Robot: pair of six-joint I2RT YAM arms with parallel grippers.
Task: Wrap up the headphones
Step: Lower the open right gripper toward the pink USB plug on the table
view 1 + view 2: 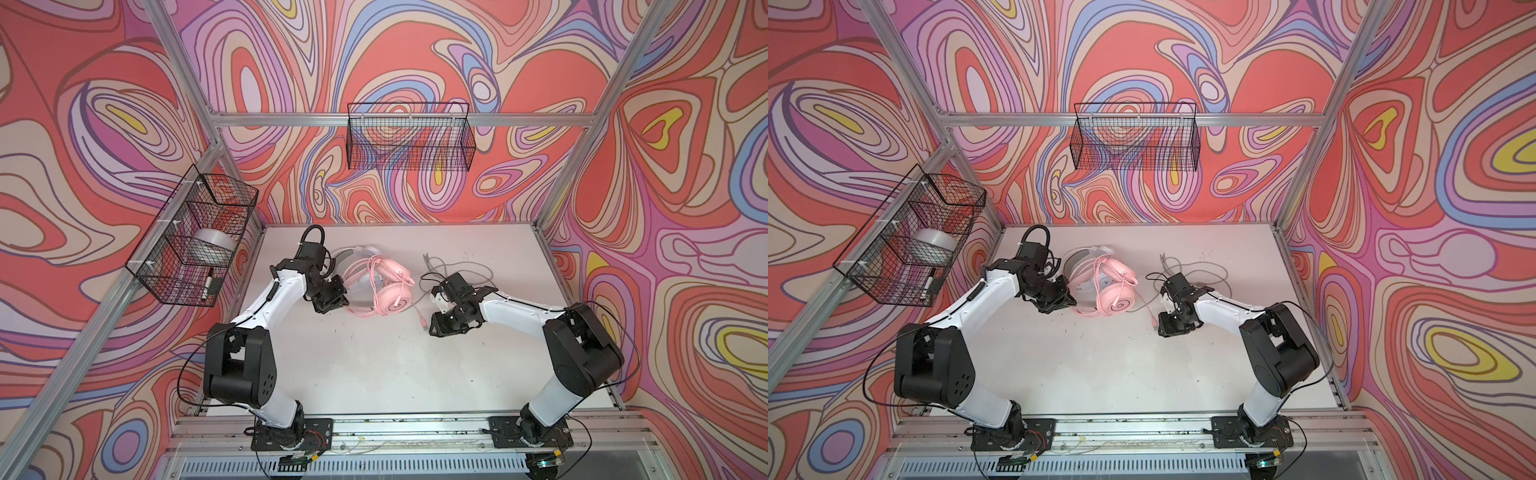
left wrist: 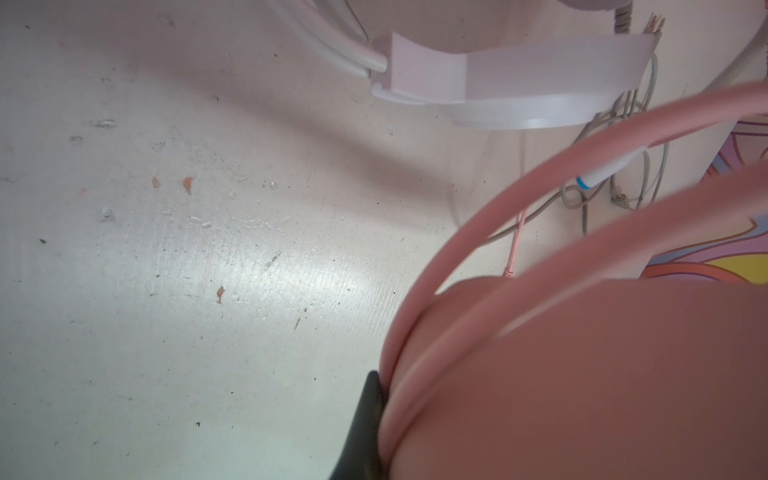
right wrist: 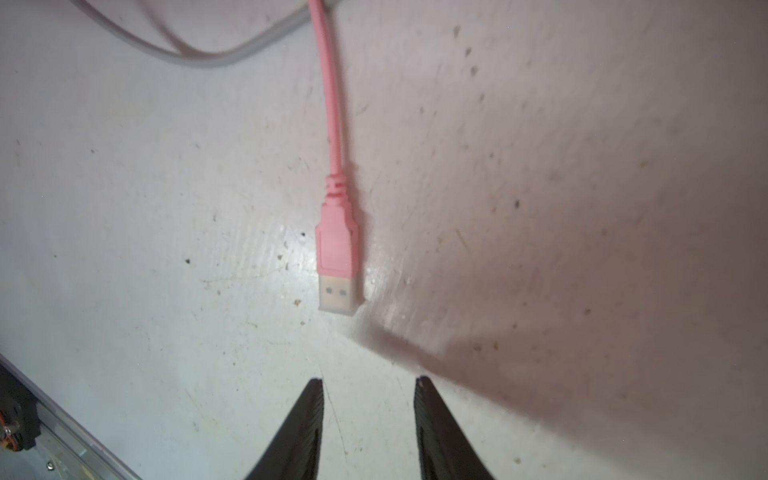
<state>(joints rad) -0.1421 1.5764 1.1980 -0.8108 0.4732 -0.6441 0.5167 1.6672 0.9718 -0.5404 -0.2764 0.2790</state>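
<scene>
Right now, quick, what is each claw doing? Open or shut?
Left claw: shut on the band of the pink headset.
Right claw: open, holding nothing; the pink plug lies just ahead of it.

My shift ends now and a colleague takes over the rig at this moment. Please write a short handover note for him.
The left gripper is shut on the pink headset at its band.
The right gripper is open and empty, just short of the pink plug on the table.
The white headset lies partly covered by the pink one; the grey cable lies loose.
Done: some pink cable is looped over the pink headset.
Left: wind in the tail and plug, then the grey cable.
</scene>
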